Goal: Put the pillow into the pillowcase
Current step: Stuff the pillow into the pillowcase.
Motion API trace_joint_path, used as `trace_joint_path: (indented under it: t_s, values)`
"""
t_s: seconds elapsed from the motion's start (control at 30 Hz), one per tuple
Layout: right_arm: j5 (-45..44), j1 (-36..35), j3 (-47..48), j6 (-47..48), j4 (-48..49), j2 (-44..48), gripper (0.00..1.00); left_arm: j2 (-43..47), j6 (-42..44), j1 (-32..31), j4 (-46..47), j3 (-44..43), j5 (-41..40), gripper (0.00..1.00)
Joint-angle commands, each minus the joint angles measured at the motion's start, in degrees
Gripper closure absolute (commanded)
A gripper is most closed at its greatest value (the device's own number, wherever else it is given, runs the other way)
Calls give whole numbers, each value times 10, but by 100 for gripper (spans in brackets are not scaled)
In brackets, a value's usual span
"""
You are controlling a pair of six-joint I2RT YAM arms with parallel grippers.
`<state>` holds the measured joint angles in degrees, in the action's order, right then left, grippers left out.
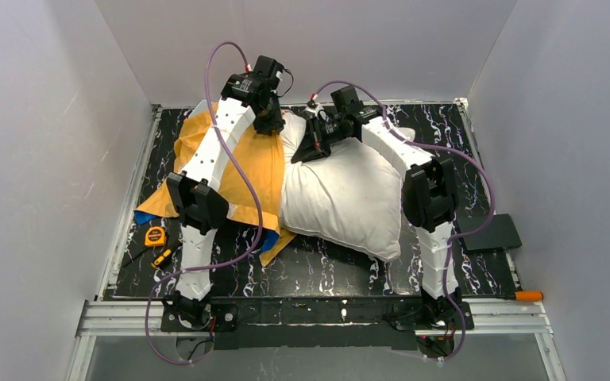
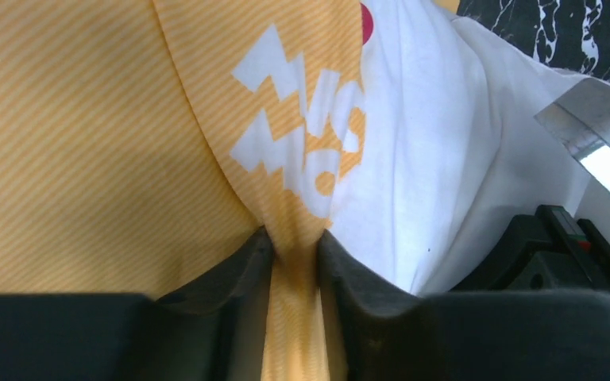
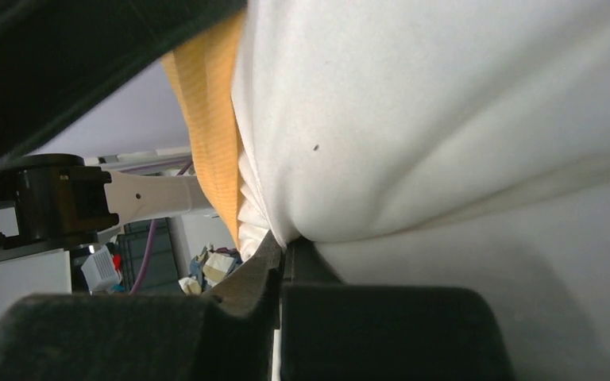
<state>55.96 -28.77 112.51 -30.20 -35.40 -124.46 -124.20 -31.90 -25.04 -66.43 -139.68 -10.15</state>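
In the top view the pillow (image 1: 341,198) is lying in the middle of the table (image 1: 326,266), with its long side running from 11 o'clock to 5 o'clock. The pillowcase (image 1: 250,163) is lying spread out at the 9 o'clock side of the pillow, touching it. Its orange-yellow side is facing up and a small blue edge is showing at 8 o'clock.

The left gripper (image 1: 270,121) is standing at 11 o'clock of the pillow, where the two fabrics are meeting. In the left wrist view this left gripper (image 2: 294,252) is grasping a fold of the orange striped pillowcase (image 2: 87,143), which is passing between its two dark fingers. The white pillow (image 2: 437,151) is lying just at 3 o'clock of that fold.

The right gripper (image 1: 311,144) is sitting at the 12 o'clock end of the pillow. In the right wrist view the right gripper (image 3: 279,250) is clenched on a gathered bit of the white pillow (image 3: 445,119), and a strip of the pillowcase (image 3: 210,119) is hanging just beside it at 9 o'clock.

A yellow tape measure (image 1: 155,236) is lying at 8 o'clock on the table, a black pad (image 1: 492,232) at 4 o'clock, and a screwdriver (image 1: 528,295) with an orange handle at 5 o'clock.
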Motion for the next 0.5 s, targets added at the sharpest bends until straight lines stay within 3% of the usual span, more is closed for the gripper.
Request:
trace_joint_path:
  t_s: [0.0,0.07,0.17,0.3,0.47]
  values:
    - [10,-9,-56,-44,25,20,99,0,27,-2,0,-37,17,87]
    - [16,-9,-86,-112,113,30,99,16,28,-2,20,-37,45,100]
    - [25,-9,-142,-261,289,39,99,59,22,-2,75,-9,99,100]
    - [18,-10,-201,-462,551,27,99,98,-31,-6,128,23,229,100]
    - [-6,-18,-193,-614,720,-21,99,73,-93,-46,151,-49,357,100]
